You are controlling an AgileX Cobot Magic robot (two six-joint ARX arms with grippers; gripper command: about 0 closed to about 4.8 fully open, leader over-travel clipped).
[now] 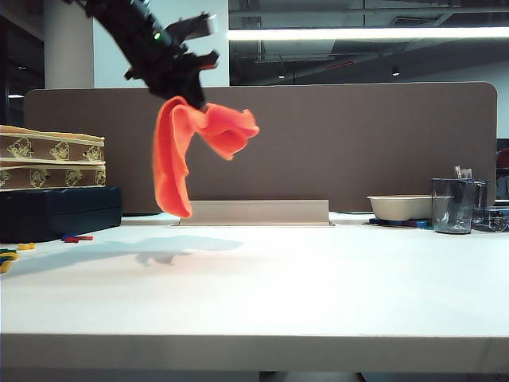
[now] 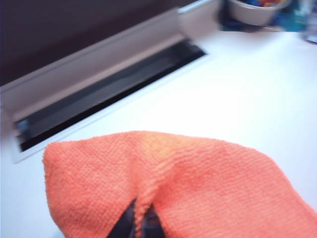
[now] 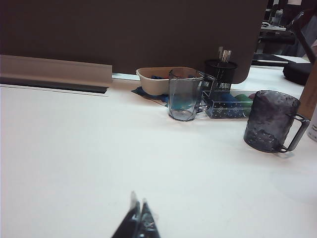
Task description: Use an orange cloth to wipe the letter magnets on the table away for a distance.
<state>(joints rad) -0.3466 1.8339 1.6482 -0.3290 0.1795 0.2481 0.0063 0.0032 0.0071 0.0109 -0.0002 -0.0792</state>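
High above the counter, the left pincer pinches the orange cloth, which hangs lengthwise downward. The letter magnets lie far below toward the exterior view's left edge, nearer this arm. The right pincer rests pressed together, empty, near the counter.

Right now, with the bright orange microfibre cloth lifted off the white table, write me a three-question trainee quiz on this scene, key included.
1. True or false: the bright orange microfibre cloth rests flat on the white table.
2. Which gripper holds the cloth? A) left gripper B) right gripper C) neither
3. Fill in: the small coloured letter magnets lie on the table in front of the dark blue ____.

Key
1. False: it hangs in the air, with its shadow on the table.
2. A: the left gripper is shut on it high on the left; the right gripper is shut, empty, low over the table.
3. case
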